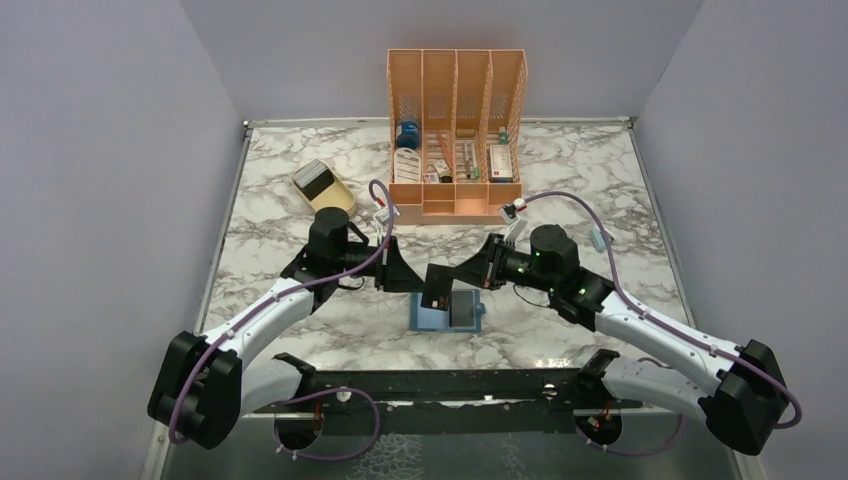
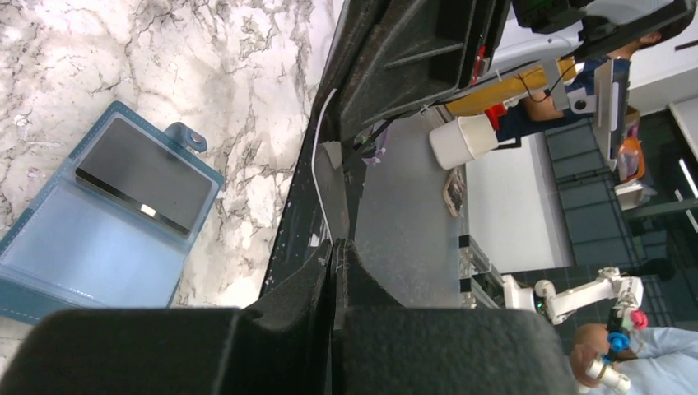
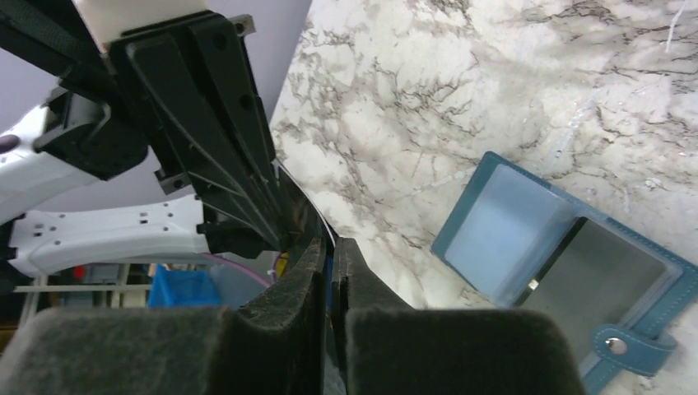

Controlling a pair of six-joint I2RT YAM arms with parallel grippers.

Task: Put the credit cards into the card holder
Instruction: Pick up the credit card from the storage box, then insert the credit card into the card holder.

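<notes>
The teal-blue card holder [image 1: 430, 320] lies open on the marble between the arms, with one dark credit card [image 1: 463, 310] in its grey pocket. It also shows in the left wrist view [image 2: 90, 255] with that card [image 2: 144, 173], and in the right wrist view [image 3: 494, 230] with it [image 3: 593, 271]. Well above the holder a second dark credit card [image 1: 437, 285] is held roughly flat. My left gripper [image 1: 420, 281] [image 2: 336, 247] is shut on it from the left. My right gripper [image 1: 452, 280] [image 3: 329, 243] pinches the same card [image 3: 306, 216] from the right.
An orange slotted desk organiser [image 1: 456, 130] full of small items stands at the back centre. A shallow beige tray [image 1: 335, 195] holding a flat dark-and-grey thing sits at the back left. The table's near edge carries a black rail [image 1: 450, 385].
</notes>
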